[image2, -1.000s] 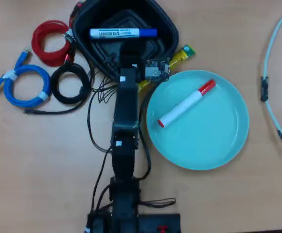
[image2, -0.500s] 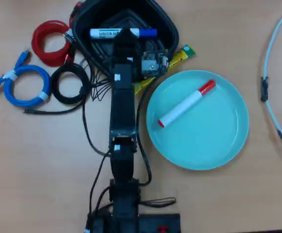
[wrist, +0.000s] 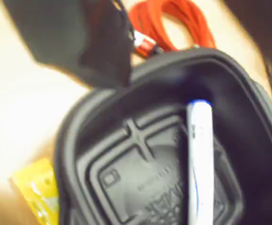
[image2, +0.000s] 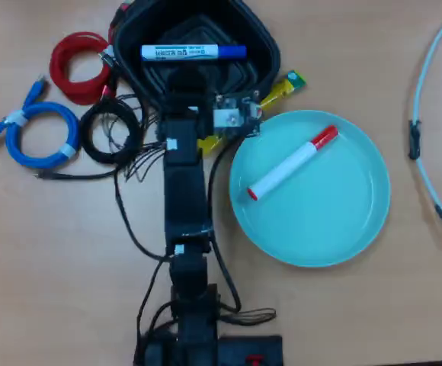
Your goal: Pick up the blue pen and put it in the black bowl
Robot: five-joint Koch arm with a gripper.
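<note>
The blue pen (image2: 193, 52) is lying flat across the ridged floor of the black bowl (image2: 263, 46) at the top of the overhead view, its blue cap pointing to the right in that view and nothing gripping it. The arm is stretching up the middle of the wooden desk (image2: 68, 252) from its base at the bottom edge, with the end effector (image2: 184, 82) hanging over the bowl's near rim, just short of the pen and holding nothing; whether its jaws are standing wide or narrow cannot be told, since they are showing only as a dark blurred shape in both views. In the wrist view the pen (wrist: 200, 164) is running along the right side of the bowl's embossed bottom, a red cable coil (wrist: 173, 23) sitting beyond the rim. To the bowl's right in the overhead view, a light-blue plate (image2: 358, 221) is carrying a red-capped marker (image2: 292, 163). Blue (image2: 42, 133) and black (image2: 111, 130) cable coils are resting at left, and a yellow packet (image2: 280, 86) is peeking out beside the bowl
</note>
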